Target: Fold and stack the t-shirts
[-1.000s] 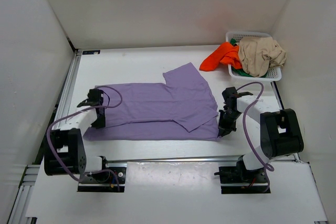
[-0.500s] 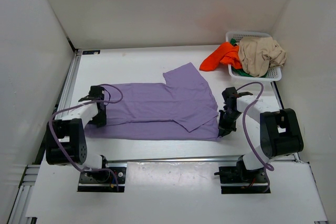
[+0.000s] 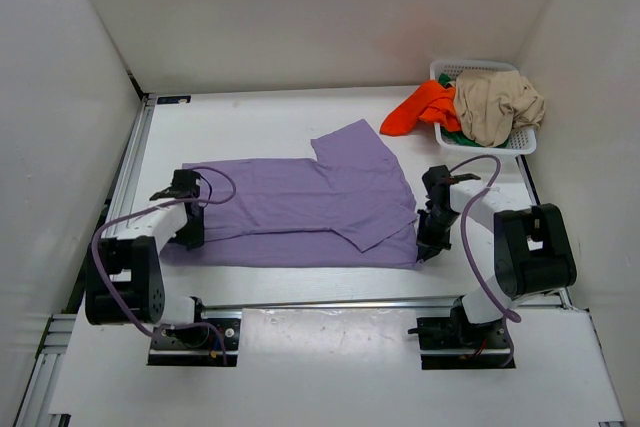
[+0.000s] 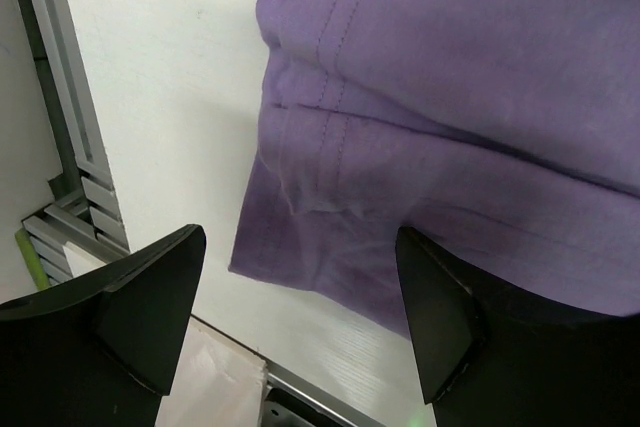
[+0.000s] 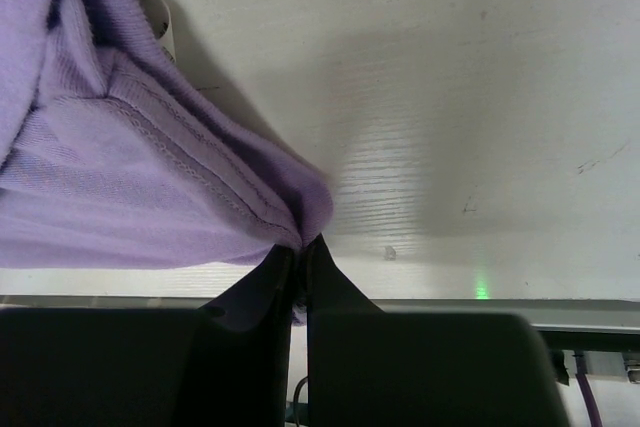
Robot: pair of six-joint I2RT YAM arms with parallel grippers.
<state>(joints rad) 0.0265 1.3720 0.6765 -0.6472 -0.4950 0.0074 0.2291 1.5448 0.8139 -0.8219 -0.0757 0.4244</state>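
Note:
A lavender purple t-shirt lies spread on the white table, one sleeve folded over its middle. My left gripper hangs open above the shirt's near left corner, nothing between its fingers. At the near right corner my right gripper is shut on the purple t-shirt's edge, pinching a bunched fold. The orange-red t-shirt, the beige tan t-shirt and a bit of the green t-shirt lie in and over the basket at the back right.
The white mesh basket stands in the back right corner. White walls close in the table on three sides. A metal rail runs along the near edge, another rail along the left side.
My left gripper has shifted slightly over the shirt's left end and its jaws have spread a little wider. The right gripper and the shirt stay put.

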